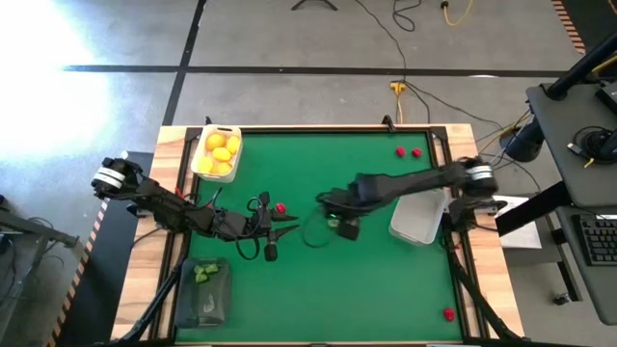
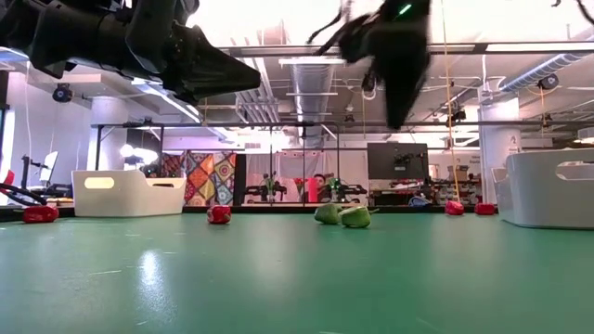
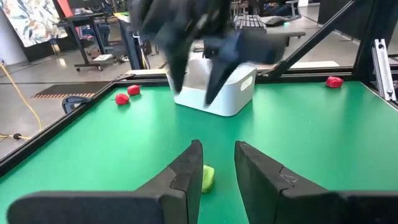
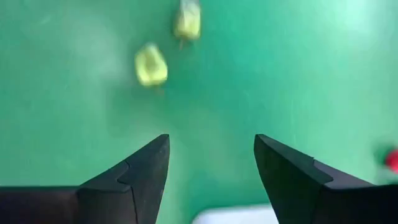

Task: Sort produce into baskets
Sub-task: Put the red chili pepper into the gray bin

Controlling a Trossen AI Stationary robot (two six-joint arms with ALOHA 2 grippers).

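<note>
Low in the level view, two green pieces are lying side by side on the green table near the frame's centre, close but with a clear gap between them, and that closeness is the main risk: the right gripper is hovering above them with its fingers spread and nothing between them, and coming down over one piece it is likely to nudge the other away or catch both. In the overhead view this gripper is sitting at mid-frame and the left gripper just left of it, fingers nearly pressed together and holding nothing; the two arms are working close enough to bump if both reach for the same greens. A red piece is lying just above the left gripper and may get knocked. Farther out, the dark basket at lower left is already holding greens, the yellow fruits are filling the white basket at upper left, and the pale basket is waiting at right, partly under the right arm. More red pieces are lying at upper right, and another at lower right near the table edge, where a clumsy push could send it off.
</note>
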